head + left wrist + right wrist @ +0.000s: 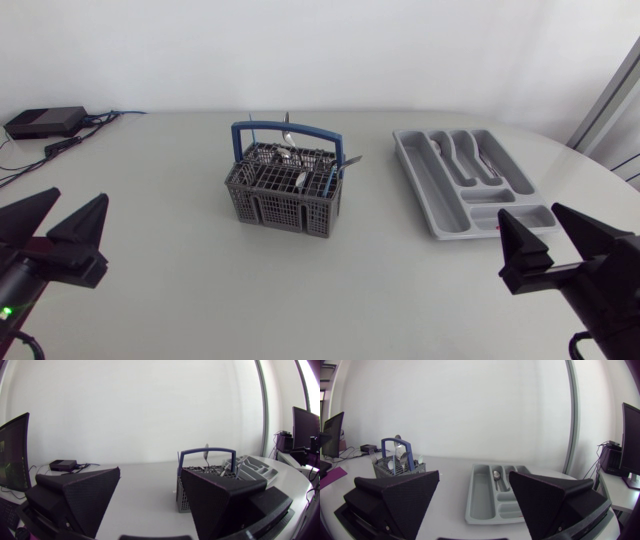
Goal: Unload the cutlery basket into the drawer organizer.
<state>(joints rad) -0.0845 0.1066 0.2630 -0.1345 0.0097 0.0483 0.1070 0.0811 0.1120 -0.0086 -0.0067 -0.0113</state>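
Status: partway, mostly to do. Cutlery basket (pixel 275 205) sits mid-table, grey with blue handle, upright, with several pieces of cutlery (pixel 298 180) standing in it: spoons and forks as far as I can tell, count unclear. Drawer organizer (pixel 425 180) lies to its right, well apart, with a few spoons (pixel 468 150) in the far narrow compartments; the long left compartment looks bare. Left gripper (pixel 78 196) is at the near left edge, jaws wide apart, holding nothing. Right gripper (pixel 531 212) is at the near right, just near of the organizer, jaws also spread and empty. Neither touches anything. Remaining: empty the basket piece by piece.
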